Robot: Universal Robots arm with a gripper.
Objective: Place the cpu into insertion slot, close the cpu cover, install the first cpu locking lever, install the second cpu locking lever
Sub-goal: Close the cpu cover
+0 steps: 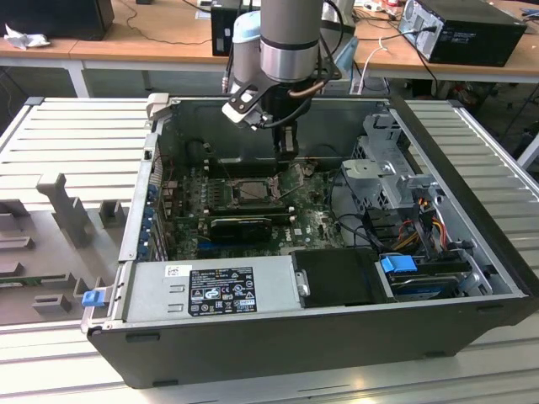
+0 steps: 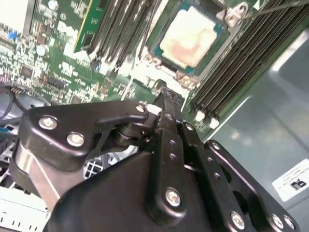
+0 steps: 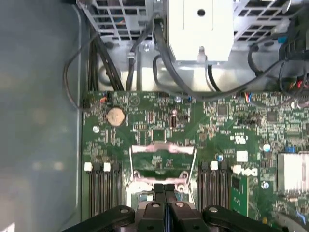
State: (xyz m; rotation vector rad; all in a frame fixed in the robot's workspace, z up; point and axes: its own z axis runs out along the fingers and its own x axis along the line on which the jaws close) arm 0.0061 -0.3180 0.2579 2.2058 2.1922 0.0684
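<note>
The open computer case (image 1: 278,341) holds a green motherboard (image 1: 313,223) carrying the insertion slot (image 1: 251,192), with a long black card (image 1: 241,225) beside it, a grey power supply (image 1: 210,290) along the near wall and a metal drive cage (image 1: 383,168) on the exterior view's right. In the second wrist view the cpu (image 2: 188,41) lies flat in the slot, its pale silvery face tinged faintly pink; in the first wrist view the cpu cover (image 3: 162,147) appears tilted up, green board showing through its window. The gripper (image 3: 165,189) hangs just beside the slot, fingers pressed together with nothing visible between them.
</note>
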